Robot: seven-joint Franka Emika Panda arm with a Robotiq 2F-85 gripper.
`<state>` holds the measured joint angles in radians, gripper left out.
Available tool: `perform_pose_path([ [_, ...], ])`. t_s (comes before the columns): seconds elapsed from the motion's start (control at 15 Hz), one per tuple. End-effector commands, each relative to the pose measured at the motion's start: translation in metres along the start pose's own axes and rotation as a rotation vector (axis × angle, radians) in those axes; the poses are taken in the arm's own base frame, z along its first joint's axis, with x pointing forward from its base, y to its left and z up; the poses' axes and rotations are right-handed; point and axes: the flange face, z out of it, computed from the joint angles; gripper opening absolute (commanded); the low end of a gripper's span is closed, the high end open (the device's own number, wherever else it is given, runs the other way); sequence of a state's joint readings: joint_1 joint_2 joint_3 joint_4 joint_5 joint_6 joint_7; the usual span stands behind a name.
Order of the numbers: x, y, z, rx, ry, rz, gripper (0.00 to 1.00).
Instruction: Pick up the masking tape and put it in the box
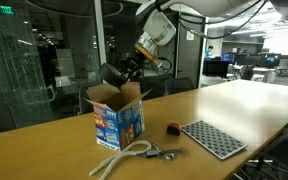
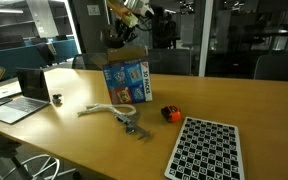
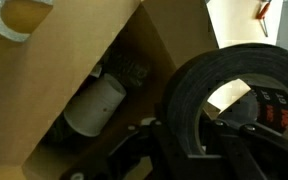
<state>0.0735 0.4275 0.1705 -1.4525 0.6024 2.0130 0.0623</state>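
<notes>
In an exterior view the box (image 1: 117, 120) stands near the worktop's (image 1: 254, 105) far edge. Its blue sides carry print too small to read. The masking tape (image 1: 111, 76) is a dark blur just above the flaps.

In an exterior view the box (image 2: 130, 80) print is equally illegible, and the tape is lost against the dark background.

In the wrist view the jaws are clamped on the tape (image 3: 189, 105), which is cut off at the frame edge, over the open box (image 3: 79, 55). 1 white cylinder (image 3: 94, 108) lies inside.
</notes>
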Motion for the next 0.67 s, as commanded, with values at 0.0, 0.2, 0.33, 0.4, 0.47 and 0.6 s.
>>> perform_pose_path([
  [0.0,-0.007,0.004,0.020,0.058,-0.058,-0.002,0.15],
  [0.2,-0.009,0.012,0.036,0.040,-0.108,0.022,0.58],
  [0.33,-0.009,0.015,0.041,0.035,-0.125,0.027,0.73],
  [0.4,-0.009,0.015,0.041,0.036,-0.132,0.029,0.80],
  [0.47,-0.009,0.016,0.042,0.034,-0.137,0.031,0.87],
  [0.6,-0.009,0.016,0.042,0.031,-0.144,0.032,0.99],
])
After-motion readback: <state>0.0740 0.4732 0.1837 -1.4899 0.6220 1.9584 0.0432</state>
